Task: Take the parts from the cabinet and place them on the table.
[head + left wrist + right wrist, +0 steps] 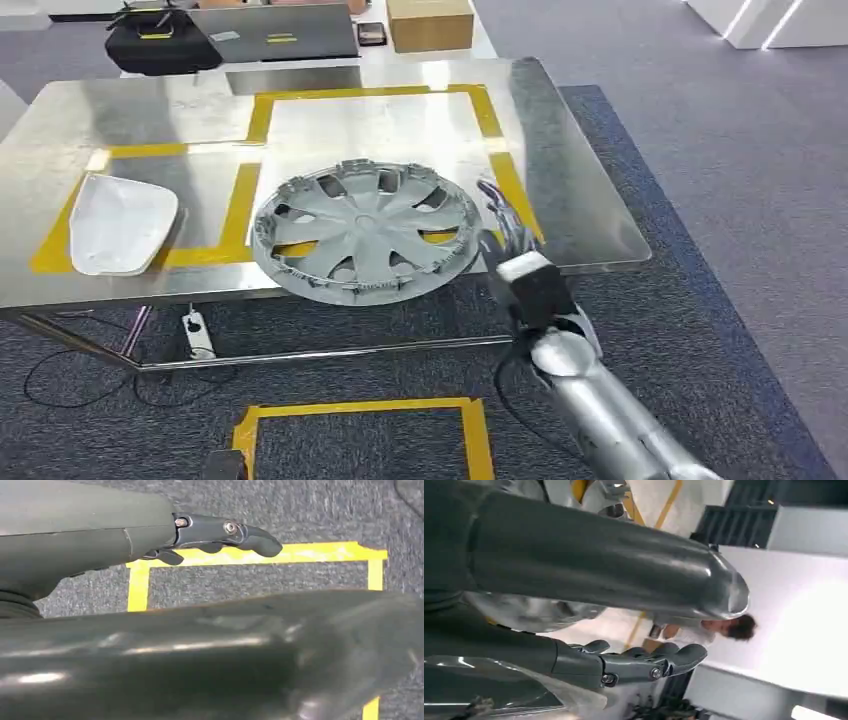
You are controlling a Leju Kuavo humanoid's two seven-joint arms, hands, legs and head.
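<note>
On the table (590, 215), the hubcap (365, 232) overhangs the near edge; right hand (500, 225) beside it, fingers apart, empty.

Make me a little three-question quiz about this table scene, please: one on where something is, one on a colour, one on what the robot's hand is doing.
1. Where is the hubcap?
A. on the floor
B. at the table's near edge
C. on the cardboard box

2. What colour is the tape on the table?
A. yellow
B. blue
C. red

3. The right hand is
A. at the hubcap's rim
B. on the white cover
C. hanging down by the floor

Answers: B, it overhangs the near edge; A, yellow strips; A, its fingers are at the rim.
</note>
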